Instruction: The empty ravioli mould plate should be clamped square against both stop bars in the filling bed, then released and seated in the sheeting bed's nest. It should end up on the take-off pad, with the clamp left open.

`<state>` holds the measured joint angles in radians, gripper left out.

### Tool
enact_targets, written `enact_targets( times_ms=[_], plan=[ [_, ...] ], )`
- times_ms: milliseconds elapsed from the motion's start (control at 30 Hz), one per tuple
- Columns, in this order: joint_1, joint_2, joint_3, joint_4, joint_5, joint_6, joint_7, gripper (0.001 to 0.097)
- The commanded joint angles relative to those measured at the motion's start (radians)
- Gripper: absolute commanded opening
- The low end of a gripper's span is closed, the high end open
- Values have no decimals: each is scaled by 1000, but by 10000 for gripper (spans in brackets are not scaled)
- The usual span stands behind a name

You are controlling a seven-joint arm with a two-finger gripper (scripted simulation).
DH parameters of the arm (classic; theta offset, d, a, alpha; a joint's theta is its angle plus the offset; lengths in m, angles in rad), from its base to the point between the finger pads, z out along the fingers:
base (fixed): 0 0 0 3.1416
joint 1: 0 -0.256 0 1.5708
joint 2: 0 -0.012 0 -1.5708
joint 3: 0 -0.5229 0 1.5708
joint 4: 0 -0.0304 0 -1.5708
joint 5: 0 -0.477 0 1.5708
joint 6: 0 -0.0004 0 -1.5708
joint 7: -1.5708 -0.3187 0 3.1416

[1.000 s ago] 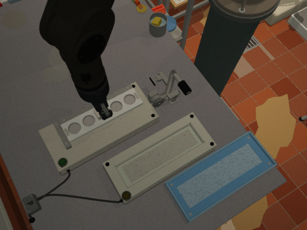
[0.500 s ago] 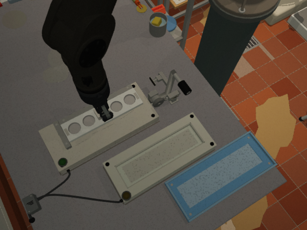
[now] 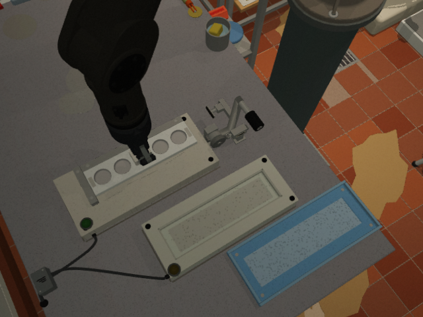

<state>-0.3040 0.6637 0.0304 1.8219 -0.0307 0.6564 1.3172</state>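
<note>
My gripper [image 3: 145, 157] is down at the middle of the white mould plate [image 3: 141, 154], its fingers narrowing; whether they grip the plate I cannot tell. The plate, with round holes, lies in the filling bed [image 3: 136, 177] along the back stop bar and against the left stop bar [image 3: 86, 186]. The green lamp [image 3: 86, 224] sits at the bed's front left corner. The toggle clamp [image 3: 232, 123] stands right of the bed with its black handle raised, its pad apart from the plate. The sheeting bed [image 3: 220, 215] with its empty nest and the blue take-off pad [image 3: 304, 242] lie to the right.
Behind the work a grey cup [image 3: 217, 33] with a yellow block stands near the table's back edge, and a dark column [image 3: 307, 65] rises beside the table. Cables run from both beds to a small grey box [image 3: 42, 280] at the front left corner.
</note>
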Motion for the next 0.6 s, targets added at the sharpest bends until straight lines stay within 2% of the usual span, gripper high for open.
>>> enact_targets(
  times_ms=[0,367,567],
  plan=[
    [0,0,0,-1,0,-1,0,310],
    [0,0,0,0,0,-2,0,90],
    [0,-3,0,-1,0,2,0,80]
  ],
)
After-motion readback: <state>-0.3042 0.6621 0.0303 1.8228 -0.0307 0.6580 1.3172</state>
